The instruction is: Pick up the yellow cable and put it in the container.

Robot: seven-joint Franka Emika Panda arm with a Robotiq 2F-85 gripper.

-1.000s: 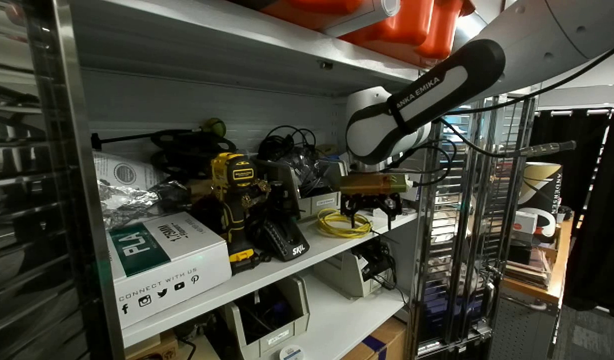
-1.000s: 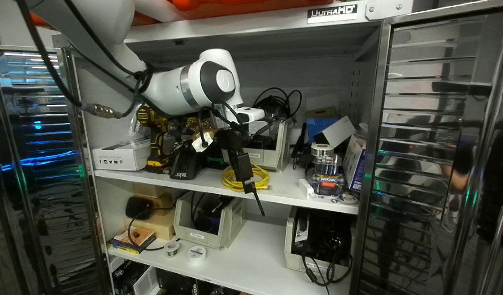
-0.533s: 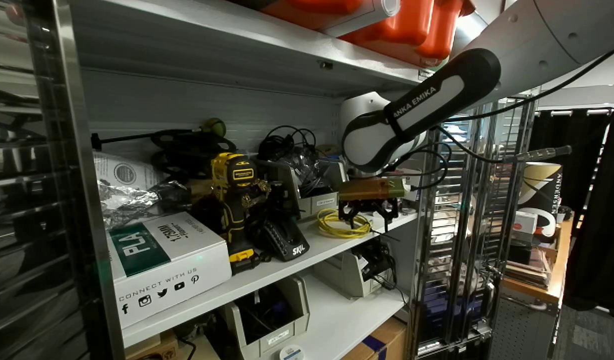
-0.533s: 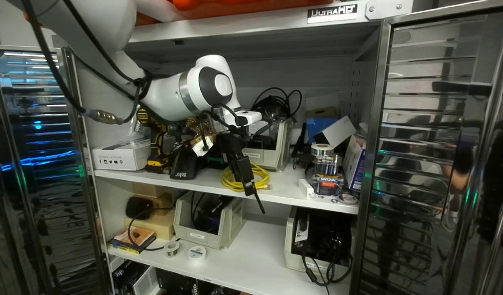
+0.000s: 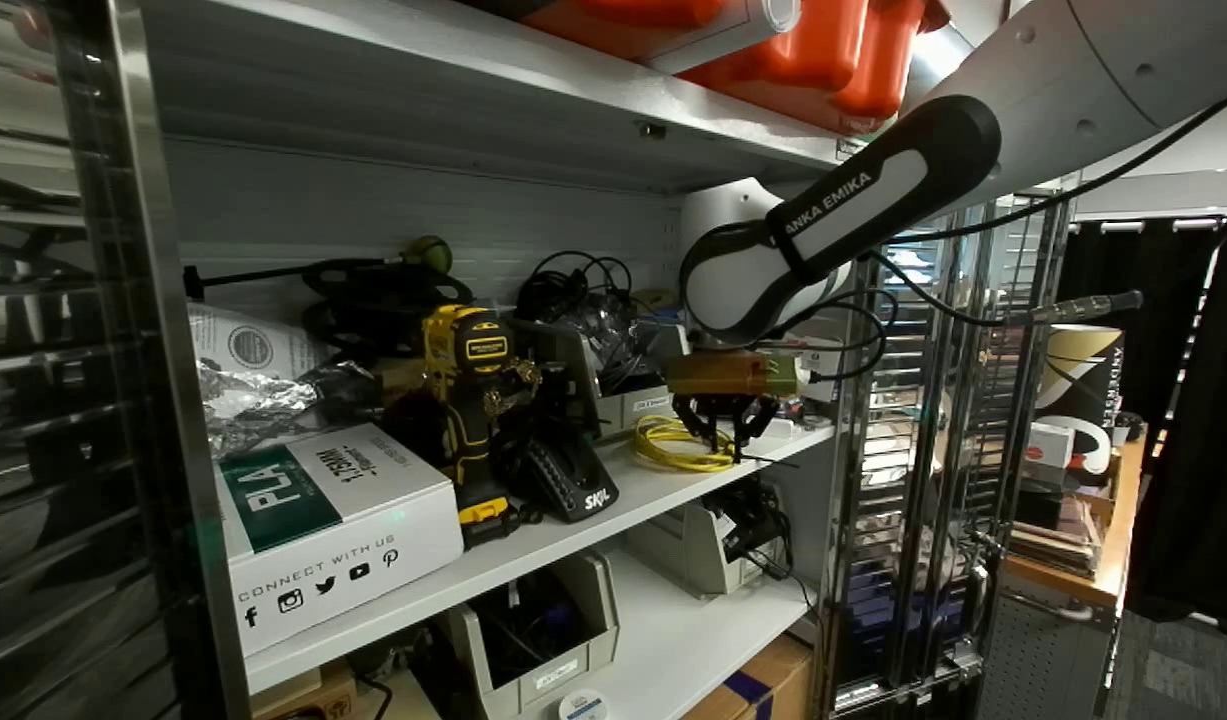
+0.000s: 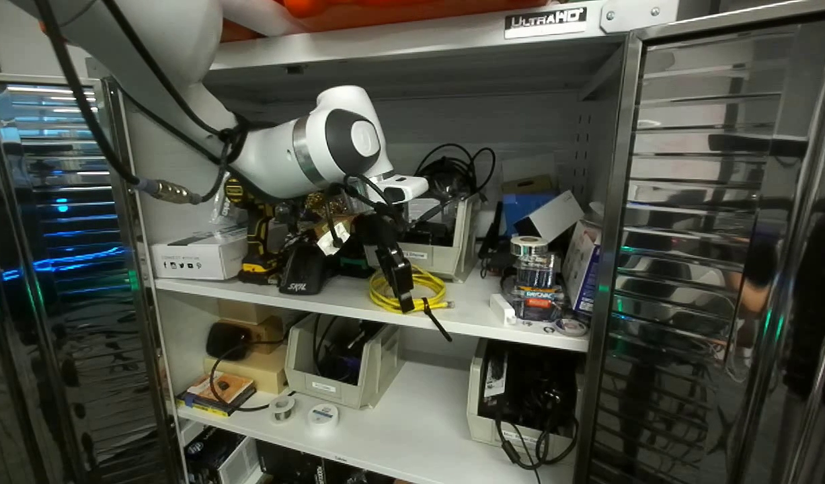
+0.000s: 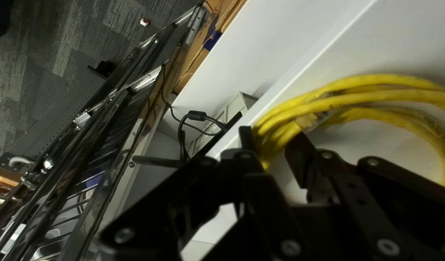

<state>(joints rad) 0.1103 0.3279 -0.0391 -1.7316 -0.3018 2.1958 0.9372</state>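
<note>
- Pinching strands of the yellow cable (image 7: 382, 96): the gripper (image 7: 269, 143), with one finger inside the coil and the other outside it.
- The rest of the coil lies beside the fingertips (image 7: 246, 137), on the shelf (image 5: 653, 490).
- A thin black strip (image 6: 439, 328) juts from beside the fingertips, past the shelf edge.
- Behind the gripper: a grey bin (image 6: 446, 261) holding black cables (image 6: 449, 176).
- Left of the gripper in both exterior views: a drill (image 5: 468, 430) and a SKIL charger (image 5: 563, 480).

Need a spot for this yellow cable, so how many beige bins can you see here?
3: the upper bin behind the yellow cable, and, in an exterior view, a left bin and a right bin on the shelf below. The arm may hide more.
</note>
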